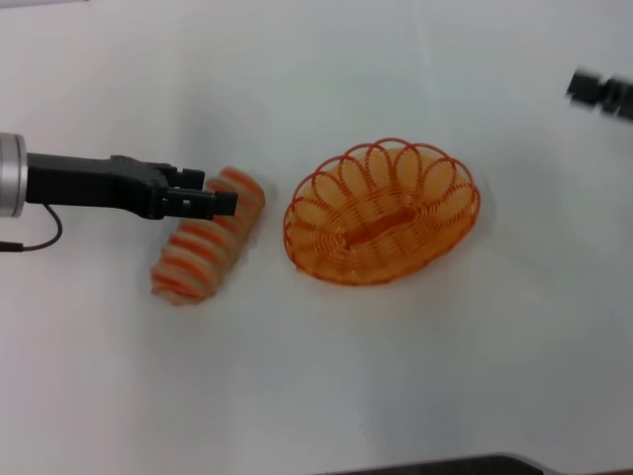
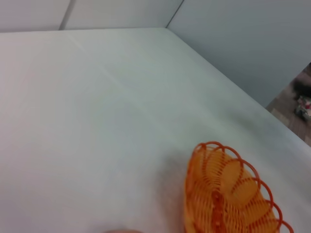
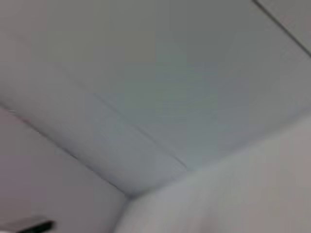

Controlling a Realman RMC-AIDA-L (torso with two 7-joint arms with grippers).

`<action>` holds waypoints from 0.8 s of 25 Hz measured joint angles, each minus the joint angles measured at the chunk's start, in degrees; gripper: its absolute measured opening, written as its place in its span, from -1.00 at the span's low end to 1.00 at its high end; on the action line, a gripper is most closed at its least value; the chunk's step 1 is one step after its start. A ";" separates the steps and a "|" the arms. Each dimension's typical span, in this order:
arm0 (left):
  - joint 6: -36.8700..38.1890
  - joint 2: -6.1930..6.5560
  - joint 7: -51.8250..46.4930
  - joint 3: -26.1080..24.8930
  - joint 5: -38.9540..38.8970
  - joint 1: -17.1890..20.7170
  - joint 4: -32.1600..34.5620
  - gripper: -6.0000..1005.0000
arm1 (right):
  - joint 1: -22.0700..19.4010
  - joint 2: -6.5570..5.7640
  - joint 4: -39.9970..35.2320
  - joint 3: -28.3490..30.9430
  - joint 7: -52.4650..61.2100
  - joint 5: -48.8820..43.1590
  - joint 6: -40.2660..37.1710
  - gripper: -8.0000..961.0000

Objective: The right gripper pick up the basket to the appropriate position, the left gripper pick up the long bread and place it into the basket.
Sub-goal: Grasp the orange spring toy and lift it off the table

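The long bread (image 1: 198,259), tan with orange-red stripes, lies slantwise on the white table, left of the basket. The orange wire basket (image 1: 307,198) stands empty at the table's middle; it also shows in the left wrist view (image 2: 228,199). My left gripper (image 1: 220,203) reaches in from the left and hangs over the far end of the bread, its tip pointing toward the basket. My right gripper (image 1: 601,92) is blurred at the far right edge, well away from the basket. The right wrist view shows only bare surfaces.
The white table (image 1: 396,376) spreads around both things. A dark edge (image 1: 465,465) shows at the bottom of the head view. In the left wrist view, a grey wall (image 2: 243,43) stands behind the table's far edge.
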 joint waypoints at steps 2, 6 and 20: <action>0.33 -0.02 -0.33 -0.10 -0.02 0.13 0.00 0.61 | -0.10 -0.05 -0.42 0.23 -4.49 3.74 -4.43 0.33; 0.46 0.00 -1.51 -0.15 0.01 0.16 0.17 0.61 | 0.23 1.35 -2.20 0.09 -16.47 8.36 -10.49 0.33; 3.17 -2.12 -38.60 18.30 14.54 -0.34 25.50 0.60 | 1.34 7.04 -4.42 -2.07 -35.28 3.73 4.50 0.33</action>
